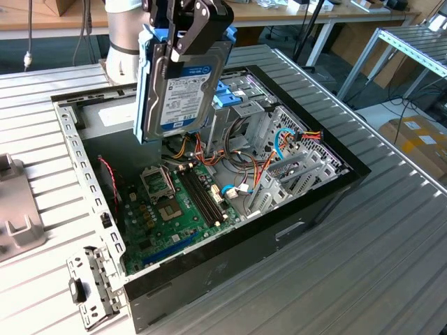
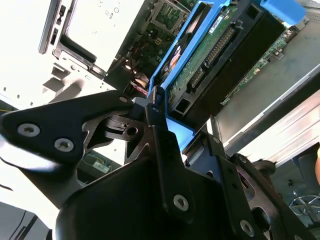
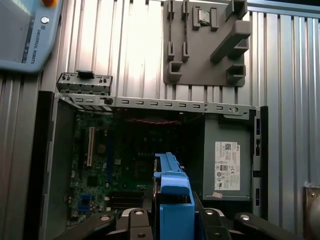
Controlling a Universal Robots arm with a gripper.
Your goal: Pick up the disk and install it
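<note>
The disk (image 1: 183,87), a dark drive with a white label in a bright blue carrier, hangs upright in the air above the open computer case (image 1: 328,202). My gripper (image 1: 188,31) is shut on its upper edge, black fingers (image 1: 202,28) pinching the carrier. In the second wrist view the disk (image 2: 215,55) shows its green circuit side and blue frame running away from the fingers (image 2: 155,125). The first wrist view looks down the blue carrier edge (image 3: 172,190) onto the case interior. The disk hovers over the back part of the case, beside the drive bay with blue brackets (image 1: 230,94).
Inside the case lie a green motherboard (image 1: 174,209), bundled cables (image 1: 265,150) and a grey power supply (image 3: 227,167). A grey fixture plate (image 3: 205,42) and a small metal bracket (image 1: 91,289) sit on the ribbed table (image 1: 377,265). A teach pendant (image 3: 25,35) lies nearby.
</note>
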